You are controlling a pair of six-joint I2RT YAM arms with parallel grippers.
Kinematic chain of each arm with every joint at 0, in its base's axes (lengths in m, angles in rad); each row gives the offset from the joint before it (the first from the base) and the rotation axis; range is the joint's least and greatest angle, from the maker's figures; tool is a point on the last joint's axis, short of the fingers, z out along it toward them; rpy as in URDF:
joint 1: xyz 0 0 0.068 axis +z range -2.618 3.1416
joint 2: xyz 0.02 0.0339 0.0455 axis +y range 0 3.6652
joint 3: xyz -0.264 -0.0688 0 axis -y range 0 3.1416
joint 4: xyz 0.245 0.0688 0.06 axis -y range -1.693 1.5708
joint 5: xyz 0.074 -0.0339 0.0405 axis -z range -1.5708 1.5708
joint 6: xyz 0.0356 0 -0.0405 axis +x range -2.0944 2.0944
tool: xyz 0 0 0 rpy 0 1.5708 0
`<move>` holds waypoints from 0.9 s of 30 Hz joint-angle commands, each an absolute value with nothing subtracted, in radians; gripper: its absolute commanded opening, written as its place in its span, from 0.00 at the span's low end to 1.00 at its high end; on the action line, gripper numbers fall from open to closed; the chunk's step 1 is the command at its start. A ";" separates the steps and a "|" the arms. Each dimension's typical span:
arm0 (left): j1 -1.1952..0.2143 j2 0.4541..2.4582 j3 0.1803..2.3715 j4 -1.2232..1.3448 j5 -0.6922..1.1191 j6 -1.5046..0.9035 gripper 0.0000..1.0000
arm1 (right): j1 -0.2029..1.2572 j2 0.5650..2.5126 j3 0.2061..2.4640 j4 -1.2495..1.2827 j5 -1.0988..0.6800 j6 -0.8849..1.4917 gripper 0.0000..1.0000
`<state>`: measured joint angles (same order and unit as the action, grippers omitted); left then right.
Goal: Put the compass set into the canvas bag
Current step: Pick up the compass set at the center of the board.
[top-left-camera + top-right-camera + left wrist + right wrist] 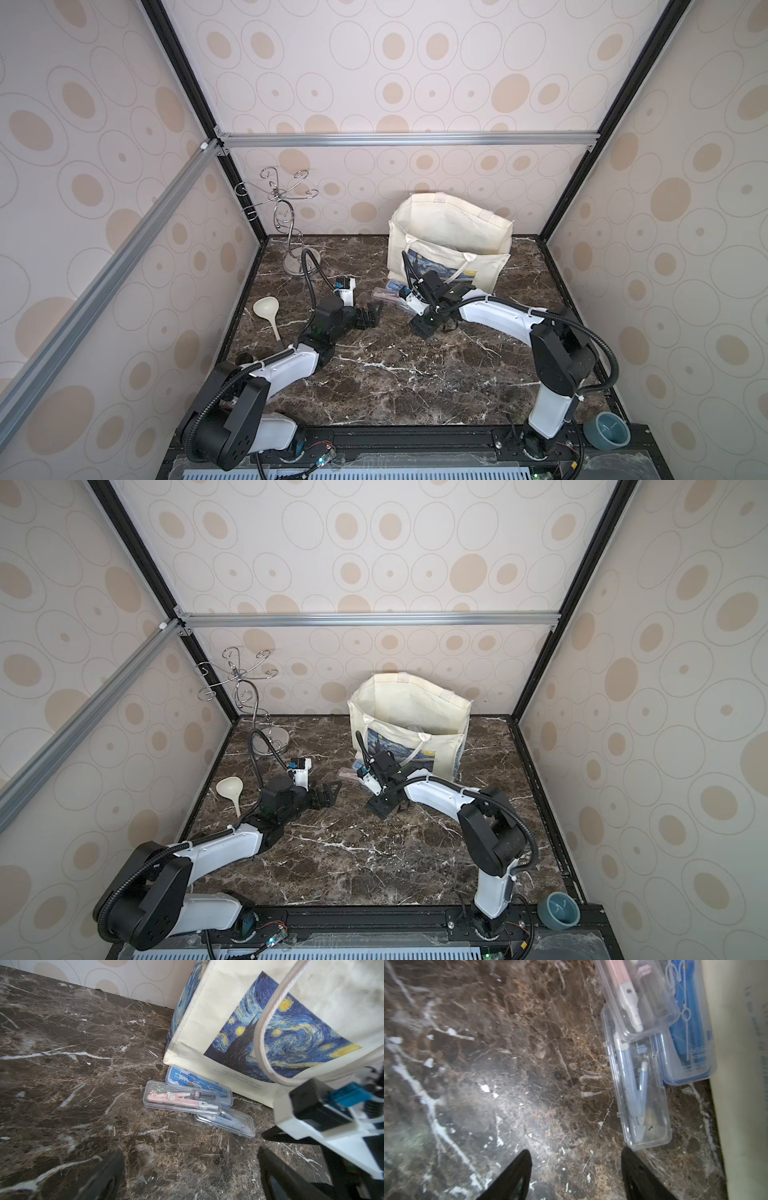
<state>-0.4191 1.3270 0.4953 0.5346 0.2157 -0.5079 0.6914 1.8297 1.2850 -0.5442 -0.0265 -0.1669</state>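
At the back of the worktop [395, 374], in both top views, the canvas bag [449, 232] stands upright, mouth open, print side toward me. Clear cases lie on the worktop at its foot, none of them inside. I can pick out the pink compass set [387, 296] and part of the blue one; the right arm covers most of the rest. The left fingers [372, 314] hang spread, apart from the cases.

Left wrist view: left fingers [108, 1176] are wide apart with bare worktop between them. The pink compass set [181, 1099] lies against the blue compass set [182, 1076], which touches the bag [207, 1022], and it overlaps one end of the pale-blue compass set [228, 1124]. On the blue lid I read "mimy"; the smaller line above it is too fine. The text line under the bag's print is illegible.

Right wrist view: right fingers [512, 1174] are spread and pinch nothing. One tip sits just beside the end of the pale-blue compass set [643, 1095]. Faint blue lettering on the bag wall [741, 1084] is blurred, so I cannot read it.
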 commanded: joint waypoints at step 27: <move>-0.421 1.236 0.495 0.457 0.153 -0.480 1.00 | 0.584 1.942 1.283 -0.463 -0.181 -0.134 0.65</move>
